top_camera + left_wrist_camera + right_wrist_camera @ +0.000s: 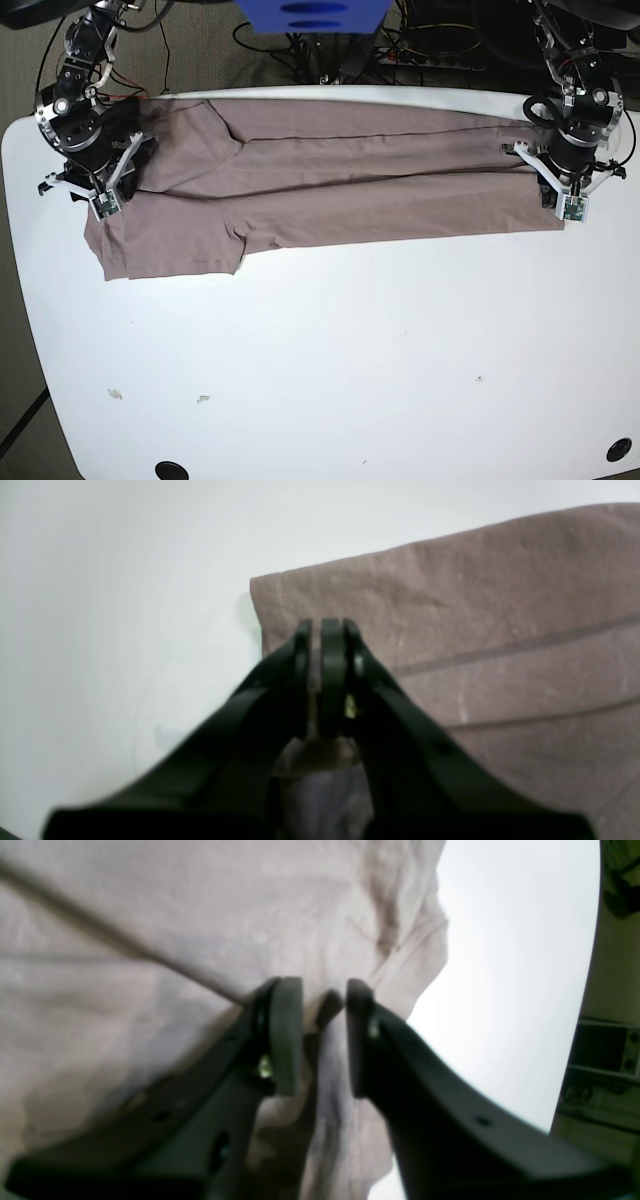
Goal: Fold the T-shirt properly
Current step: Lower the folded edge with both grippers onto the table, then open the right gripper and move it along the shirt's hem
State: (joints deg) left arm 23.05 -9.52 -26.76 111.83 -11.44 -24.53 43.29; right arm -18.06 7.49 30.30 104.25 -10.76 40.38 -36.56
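Note:
The T-shirt [330,190] is mauve-brown and lies folded into a long band across the far part of the white table [350,350], with a sleeve at the view's left. My left gripper [568,210] is at the band's right end. In the left wrist view the left gripper [327,630] is shut, a thin strip of the T-shirt [500,630] pinched between its pads at the cloth's corner. My right gripper [100,205] stands at the sleeve end. In the right wrist view the right gripper [324,990] is open, with a ridge of the T-shirt [150,915] lying loose in the gap.
A blue object [310,15] and cables sit behind the table's far edge. Two dark holes [171,468] [619,449] mark the near corners. Small scraps [115,393] lie near the front left. Shelving [605,1050] shows beyond the table edge in the right wrist view.

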